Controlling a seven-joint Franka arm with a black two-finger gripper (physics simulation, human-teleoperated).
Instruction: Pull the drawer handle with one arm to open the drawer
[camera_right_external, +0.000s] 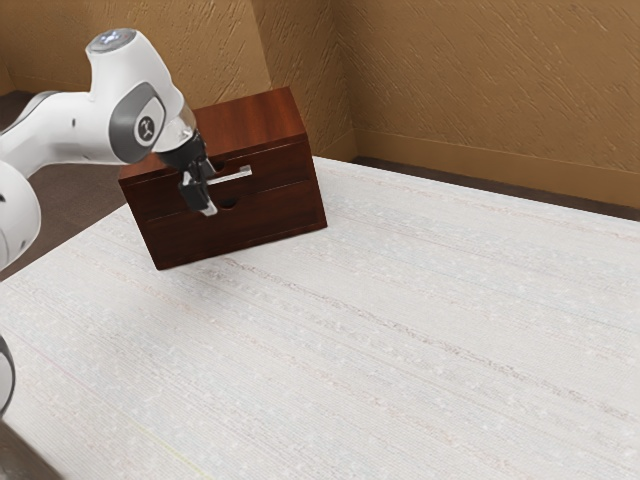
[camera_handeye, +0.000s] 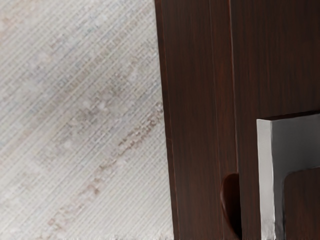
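Sitting far back on the table (camera_right_external: 420, 340), toward the exterior view's left, was one dark wooden cabinet (camera_right_external: 250, 120) with two drawers (camera_right_external: 285, 165), seemingly flush, bearing one grey bar handle (camera_right_external: 235, 175). One gripper (camera_right_external: 199, 192) hung at the handle's end; whether it clamped, I could not tell.

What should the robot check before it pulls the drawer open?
1. Hand at the handle: ok, it is at the handle's end toward the exterior view's left.
2. Hand gripping the handle: cannot tell.
3. Drawer not yet opened: ok, its front looks flush with the cabinet.
4. Room for the drawer to slide out: ok, the table in front is bare.
5. Cabinet sitting flat on the table: ok.
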